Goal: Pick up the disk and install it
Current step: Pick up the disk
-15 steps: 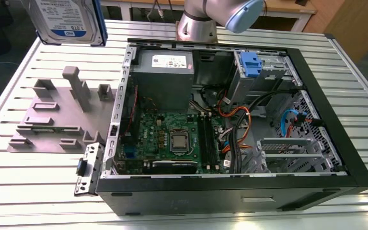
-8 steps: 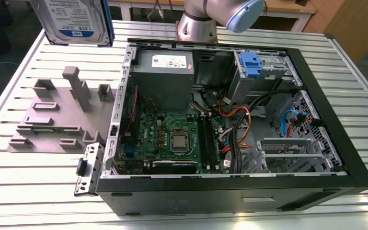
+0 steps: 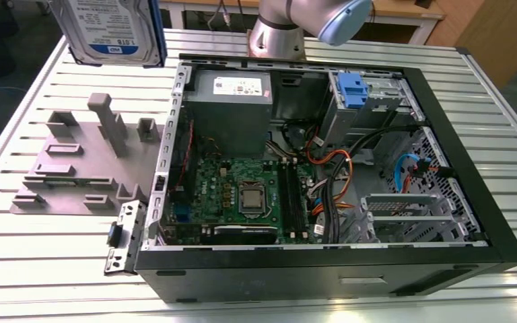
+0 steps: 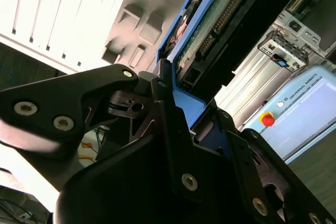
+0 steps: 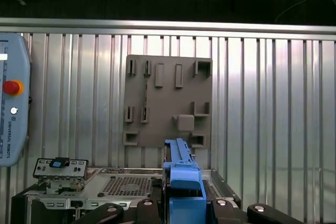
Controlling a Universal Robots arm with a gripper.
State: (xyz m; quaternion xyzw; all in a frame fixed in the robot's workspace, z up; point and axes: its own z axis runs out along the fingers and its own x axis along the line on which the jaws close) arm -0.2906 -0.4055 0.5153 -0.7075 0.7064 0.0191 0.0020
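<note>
Disk (image 3: 115, 30): upper left of the exterior view, held up in the air with its blue-and-white label facing the camera. A blue frame runs down its side, and its top is cut off by the picture's edge. It touches neither the table nor the computer case.
Disk, other views: in the second wrist view the disk (image 4: 210, 24) shows its green circuit-board side. In the first wrist view the disk (image 5: 182, 174) is seen edge-on as a blue frame.
Gripper (image 4: 191, 113): black fingers clamped on the disk's blue frame, one on each side. The same grip shows in the first wrist view (image 5: 184, 208).
Arm (image 3: 299, 27): top centre of the exterior view, behind the computer case.
Computer case (image 3: 330, 259): lying open on its side across the centre and right of the exterior view, with the circuit board (image 3: 240, 192) and cables showing.
Grey box (image 3: 231, 94): upper middle inside the case, with a white sticker.
Blue clip (image 3: 353, 91): upper right inside the case, in a metal bay.
Grey holder plate (image 3: 79, 165): left of the case, flat on the table.
Table (image 3: 34, 269): slatted metal, carrying the case and the plate.
Handheld controller (image 5: 10, 114): pale blue with a red button, resting on the slats.
</note>
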